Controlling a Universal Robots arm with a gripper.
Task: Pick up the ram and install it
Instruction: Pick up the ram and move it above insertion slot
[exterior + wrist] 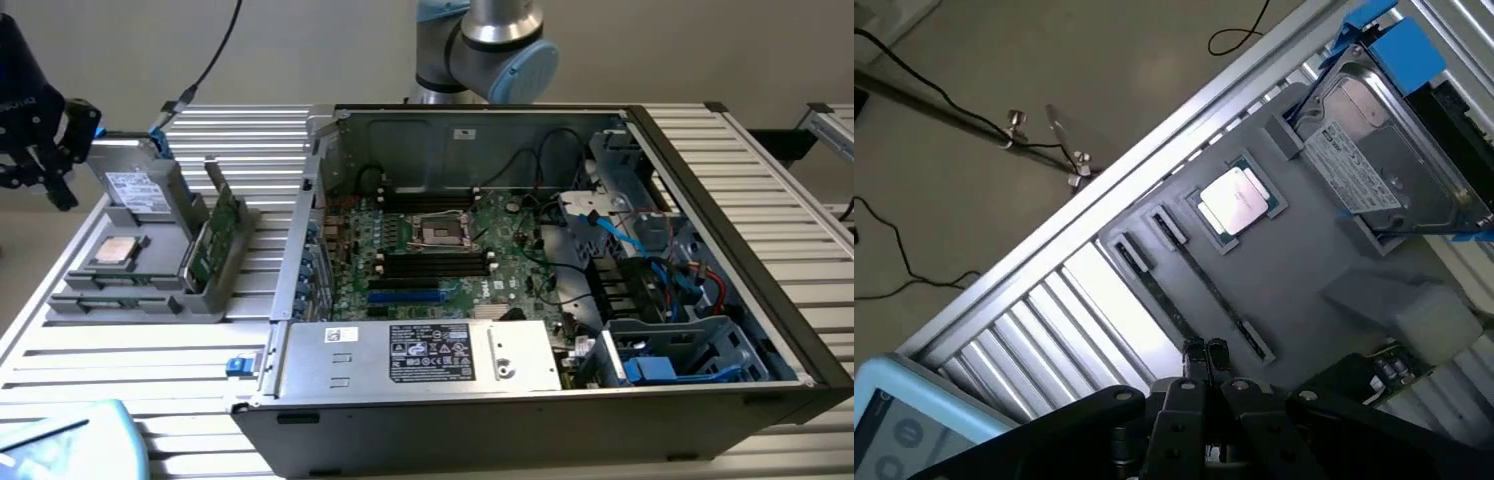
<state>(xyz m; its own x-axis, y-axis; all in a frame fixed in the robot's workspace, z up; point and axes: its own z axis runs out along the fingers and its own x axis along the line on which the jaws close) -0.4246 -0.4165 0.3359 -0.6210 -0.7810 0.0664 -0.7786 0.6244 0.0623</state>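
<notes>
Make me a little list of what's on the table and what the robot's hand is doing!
gripper: shut, holding nothing, above the gray tray
silver chip: lying flat in the tray
hard drive: resting in the tray
green card: standing upright in the tray
computer case: open, motherboard showing

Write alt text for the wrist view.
Black gripper, fingers shut and empty, hangs over a grey plastic tray holding a square silver processor chip and a silver hard drive in a blue bracket.
</notes>
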